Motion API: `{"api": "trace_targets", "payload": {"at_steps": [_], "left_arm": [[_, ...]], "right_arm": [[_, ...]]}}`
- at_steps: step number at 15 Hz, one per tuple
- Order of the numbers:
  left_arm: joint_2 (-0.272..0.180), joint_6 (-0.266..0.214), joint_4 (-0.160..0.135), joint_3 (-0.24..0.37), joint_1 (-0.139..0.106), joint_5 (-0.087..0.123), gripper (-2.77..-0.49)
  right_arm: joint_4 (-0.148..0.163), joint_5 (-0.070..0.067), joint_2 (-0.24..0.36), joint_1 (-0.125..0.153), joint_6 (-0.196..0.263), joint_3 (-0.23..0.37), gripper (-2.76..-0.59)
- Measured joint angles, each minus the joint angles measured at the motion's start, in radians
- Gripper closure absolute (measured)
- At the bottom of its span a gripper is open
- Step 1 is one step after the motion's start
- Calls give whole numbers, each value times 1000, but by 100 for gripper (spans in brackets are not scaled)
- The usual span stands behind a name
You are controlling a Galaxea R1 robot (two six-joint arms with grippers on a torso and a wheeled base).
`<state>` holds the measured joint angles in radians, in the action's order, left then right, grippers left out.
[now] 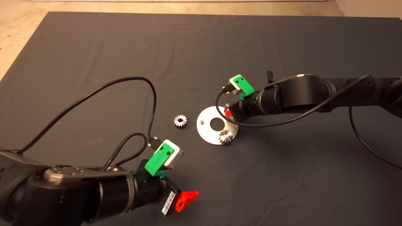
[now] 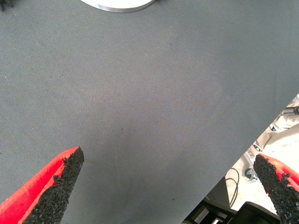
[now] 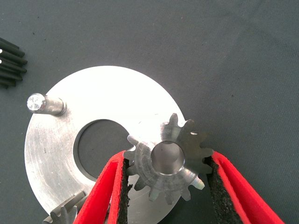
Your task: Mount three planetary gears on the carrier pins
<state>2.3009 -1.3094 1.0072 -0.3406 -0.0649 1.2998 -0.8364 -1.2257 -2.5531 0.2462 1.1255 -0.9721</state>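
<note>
The round silver disc (image 1: 207,131) lies mid-mat; it also shows in the right wrist view (image 3: 70,140). One carrier pin (image 1: 202,119) stands bare on it, seen again in the right wrist view (image 3: 44,103). One planetary gear (image 1: 225,137) sits on the disc's near side. A second gear (image 1: 180,120) lies loose on the mat left of the disc. My right gripper (image 1: 227,113) is at the disc's right rim, shut on a third gear (image 3: 170,163) held flat over the rim. My left gripper (image 1: 187,201) hangs open and empty over bare mat near the front.
The dark mat (image 1: 94,62) covers the table, with pale floor beyond its far and left edges. Black cables loop over the mat from both arms (image 1: 150,94). The left wrist view shows the mat's edge and floor clutter (image 2: 275,140).
</note>
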Motion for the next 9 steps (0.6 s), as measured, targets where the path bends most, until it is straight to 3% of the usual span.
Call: {"api": "trace_targets", "payload": {"at_steps": [6,9], "left_arm": [[-11,0,0,0,0,0,-264],[-11,0,0,0,0,0,-264]], "right_arm": [[-1,4,-2,-5,-2,-14,-100],[-1,13,-4,-5,-3,-24,-100]]}}
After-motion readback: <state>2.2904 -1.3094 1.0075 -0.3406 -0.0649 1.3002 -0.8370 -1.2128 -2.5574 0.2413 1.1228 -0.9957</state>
